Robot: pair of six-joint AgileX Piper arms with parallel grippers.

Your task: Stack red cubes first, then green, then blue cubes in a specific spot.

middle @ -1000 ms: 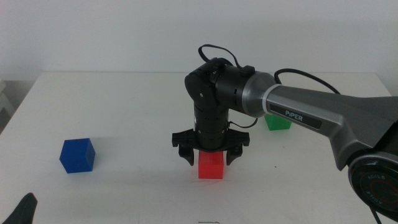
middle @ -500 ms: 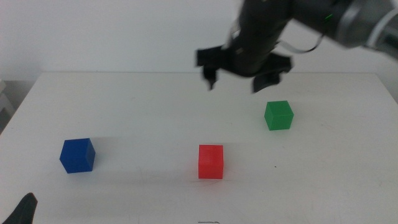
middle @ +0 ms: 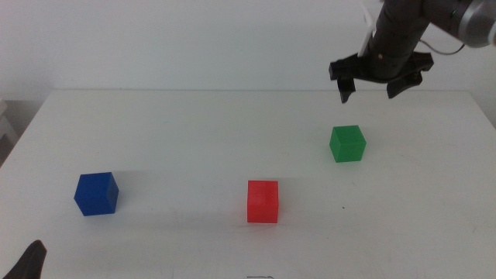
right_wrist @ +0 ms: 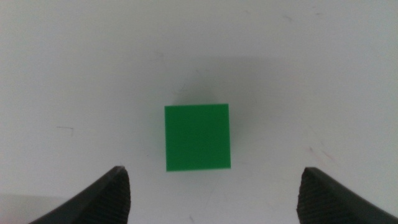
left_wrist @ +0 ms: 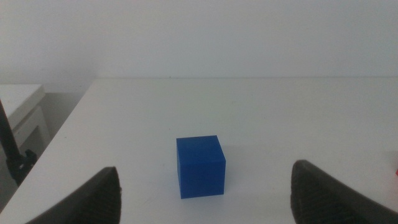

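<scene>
The red cube point(middle: 263, 201) sits alone on the white table near the front middle. The green cube point(middle: 347, 143) sits to its right and farther back; the right wrist view shows it point(right_wrist: 197, 137) from straight above between the wide-apart jaws. My right gripper point(middle: 380, 84) hangs open and empty high above the green cube. The blue cube point(middle: 97, 193) sits at the front left and shows in the left wrist view point(left_wrist: 199, 165) ahead of the spread jaws. My left gripper point(middle: 29, 263) waits open at the bottom left corner.
The white tabletop point(middle: 194, 139) ends at a back edge against a white wall. A light side table point(left_wrist: 18, 112) stands off the table's left edge in the left wrist view.
My right gripper let go of the red cube, rose, and moved right and back to hover over the green cube. The red cube stays where it was set. The left arm has not moved.
</scene>
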